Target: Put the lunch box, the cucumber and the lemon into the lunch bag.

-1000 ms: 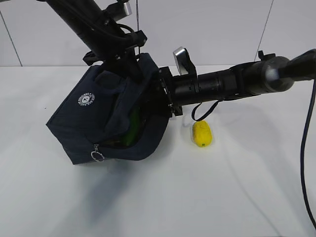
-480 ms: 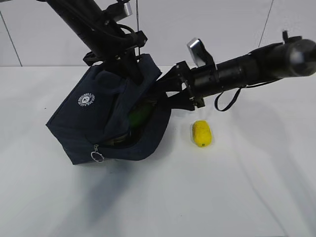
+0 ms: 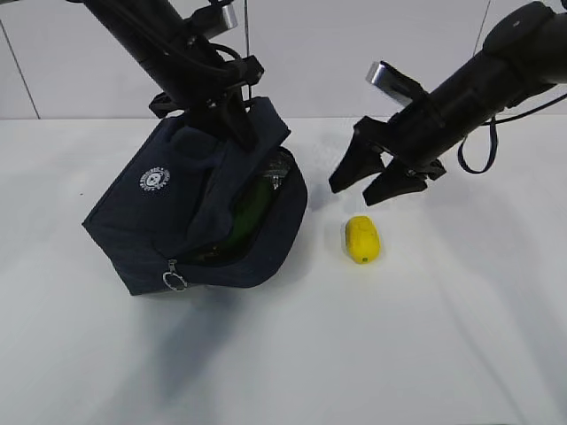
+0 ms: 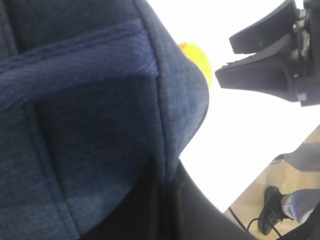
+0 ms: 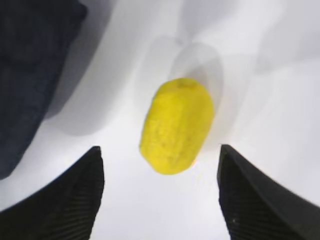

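The navy lunch bag (image 3: 168, 208) hangs tilted, its open mouth facing right. My left gripper (image 3: 232, 113) is shut on the fabric of its top edge, and in the left wrist view the left gripper (image 4: 169, 172) pinches the bag cloth (image 4: 90, 125). The green cucumber (image 3: 251, 215) lies inside the mouth. The lunch box is hidden. On the table to the right of the bag rests the yellow lemon (image 3: 361, 239) (image 5: 176, 125) (image 4: 197, 60). My right gripper (image 3: 353, 193) (image 5: 159, 149) hovers open just above the lemon, holding nothing, a finger on each side.
The white table (image 3: 372, 354) stretches to the front and right. A white tiled wall (image 3: 354, 53) stands behind. The right arm's black cable (image 3: 478, 150) loops below its wrist. In the left wrist view, floor and a person's shoe (image 4: 272, 210) show past the table edge.
My right gripper has pulled out of the bag's mouth, moving right, and now points down over the lemon. The cucumber stays in the bag. The left arm has not moved.
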